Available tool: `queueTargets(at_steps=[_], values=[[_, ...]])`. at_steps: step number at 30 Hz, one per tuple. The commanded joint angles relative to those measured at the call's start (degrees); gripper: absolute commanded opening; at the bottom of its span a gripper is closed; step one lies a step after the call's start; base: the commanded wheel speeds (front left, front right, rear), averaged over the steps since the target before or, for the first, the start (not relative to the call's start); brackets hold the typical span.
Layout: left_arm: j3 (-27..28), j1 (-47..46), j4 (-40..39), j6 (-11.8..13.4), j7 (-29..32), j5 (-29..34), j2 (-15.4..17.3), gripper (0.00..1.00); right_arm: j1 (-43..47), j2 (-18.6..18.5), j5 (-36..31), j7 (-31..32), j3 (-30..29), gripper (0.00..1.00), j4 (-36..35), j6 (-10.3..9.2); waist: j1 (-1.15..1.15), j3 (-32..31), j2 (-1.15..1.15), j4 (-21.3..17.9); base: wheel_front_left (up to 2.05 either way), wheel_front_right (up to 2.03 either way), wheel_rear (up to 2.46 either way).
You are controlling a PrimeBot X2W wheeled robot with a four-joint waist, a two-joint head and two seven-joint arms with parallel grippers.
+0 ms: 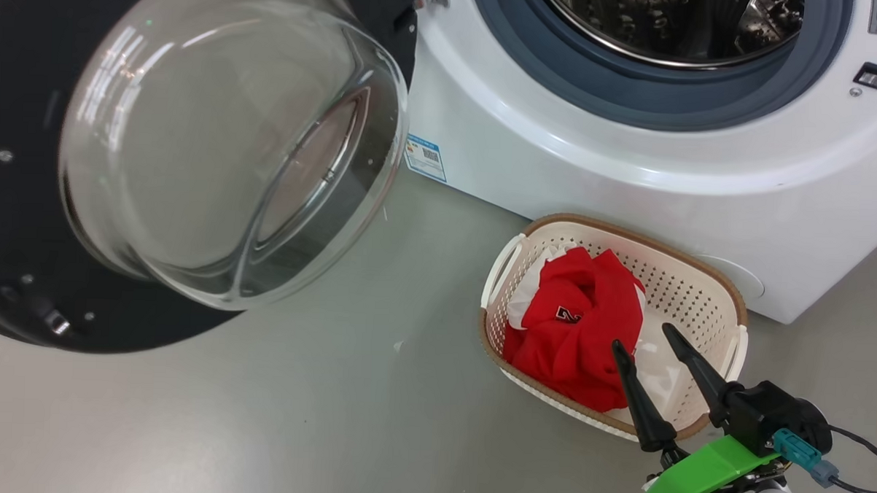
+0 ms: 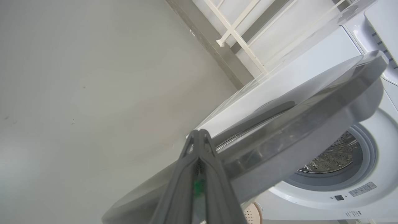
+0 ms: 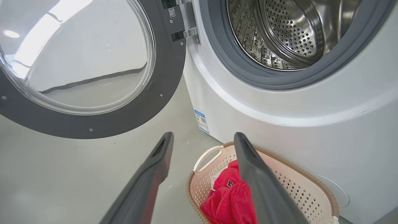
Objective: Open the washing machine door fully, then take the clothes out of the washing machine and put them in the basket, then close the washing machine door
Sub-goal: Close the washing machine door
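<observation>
**Item:** large round glossy black washing machine door [image 1: 194,150], bulging clear glass bowl at centre.
**Position:** swung wide open on a metal hinge [image 3: 186,31] at the left of the opening, standing out over the grey floor [image 1: 294,416] at scene left, bowl side turned near and rightward.
**Form:** round, so no long axis to speak of; upright plane, free edge at far left.
**Condition:** clean, glass bright with reflections, small screws around the inner ring.

**Relation for the closing push, as judged:**
- Left gripper [image 2: 200,137] clenched on nothing, on the door's outer side.
- Tips pointing at the door [image 2: 311,124], seen almost edge-on and just beside them; contact not certain.
- Nearer arm: left.
- Travel needed: rightward, toward the opening.

**Adjoining:**
- Big white front-loading washing machine [image 1: 630,180].
- Grey rubber gasket [image 1: 633,100].
- Perforated steel drum [image 3: 289,31], bare metal in the part shown.
- Small blue label sticker [image 1: 425,157] low on the front.

**Further out:**
- Small cream-white perforated plastic basket [image 1: 685,291] with brown rim, on the floor close against the machine's front, right of the door.
- Bright red clothes [image 1: 582,317] with white parts heaped inside.
- Right gripper [image 1: 643,337] released, fingers spread wide, empty, hovering above the basket's near side, well apart from the door.
</observation>
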Motion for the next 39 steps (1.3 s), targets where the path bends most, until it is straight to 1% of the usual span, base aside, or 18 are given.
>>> queueTargets(at_steps=[1,4,6,7,8,9,10,13,17,21,28,33,39], values=[[0.54,1.55,-4.38,-0.4,1.44,-1.37,2.83,0.0,0.53,0.3,0.03,-0.36,1.14,1.0,-1.29,0.35,0.0,-0.97,0.0,0.37,0.0,0.0,0.0],[0.19,2.86,-6.76,-0.4,2.0,-2.16,3.11,0.0,0.9,0.37,0.18,-0.36,1.07,1.0,-1.35,0.35,0.0,-1.53,0.0,0.47,0.0,0.0,0.0],[0.01,4.31,-9.6,-0.41,2.52,-3.16,3.29,0.0,1.29,0.39,0.32,-0.36,1.07,1.0,-1.44,0.35,0.0,-2.08,0.0,0.53,0.0,0.0,0.0],[-0.13,5.9,-12.89,-0.41,2.96,-4.07,3.49,0.0,1.62,0.35,0.47,-0.36,1.03,1.0,-1.56,0.35,0.0,-2.54,0.0,0.56,0.0,0.0,0.0],[-0.17,6.75,-14.44,-0.41,3.18,-4.56,3.51,0.0,1.78,0.34,0.54,-0.36,0.99,1.0,-1.61,0.35,0.0,-2.82,0.0,0.58,0.0,0.0,0.0],[-0.17,6.75,-14.44,-0.41,3.18,-4.56,3.51,0.0,1.78,0.34,0.54,-0.36,0.99,1.0,-1.61,0.35,0.0,-2.82,0.0,0.58,0.0,0.0,0.0],[-0.52,8.47,-17.33,-0.41,3.63,-4.9,3.94,0.0,2.1,0.37,0.65,-0.36,0.95,1.0,-1.69,0.35,0.0,-3.37,0.0,0.55,0.0,0.0,0.0],[-0.8,10.68,-21.33,-0.41,4.36,-5.67,4.49,0.0,2.41,0.43,0.78,-0.36,1.02,1.0,-1.81,0.35,0.0,-3.89,0.0,0.41,0.0,0.0,0.0],[-1.22,12.72,-26.49,-0.41,4.84,-6.48,4.45,0.0,2.66,0.49,0.94,-0.36,1.14,1.0,-1.87,0.35,0.0,-4.4,0.0,0.22,0.0,0.0,0.0],[-2.38,14.05,-32.35,-0.41,6.1,-7.28,3.76,0.0,2.96,0.57,1.07,-0.36,1.26,1.0,-1.97,0.35,0.0,-4.8,0.0,-0.11,0.0,0.0,0.0],[-3.78,15.05,-40.82,-0.41,6.77,-7.96,1.37,0.0,3.15,0.79,1.2,-0.36,1.35,1.0,-2.14,0.35,0.0,-5.16,0.0,-0.98,0.0,0.0,0.0],[-4.12,15.09,-43.53,-0.41,6.2,-7.61,-0.2,0.0,3.22,0.92,1.1,-0.36,1.36,1.0,-2.32,0.35,0.0,-5.03,0.0,-1.29,0.0,0.0,0.0],[-3.63,15.33,-42.35,-0.41,4.04,-6.26,-0.49,0.0,2.85,1.05,1.02,-0.36,1.2,1.0,-2.29,0.35,0.0,-4.8,0.0,-1.61,0.0,0.0,0.0]])
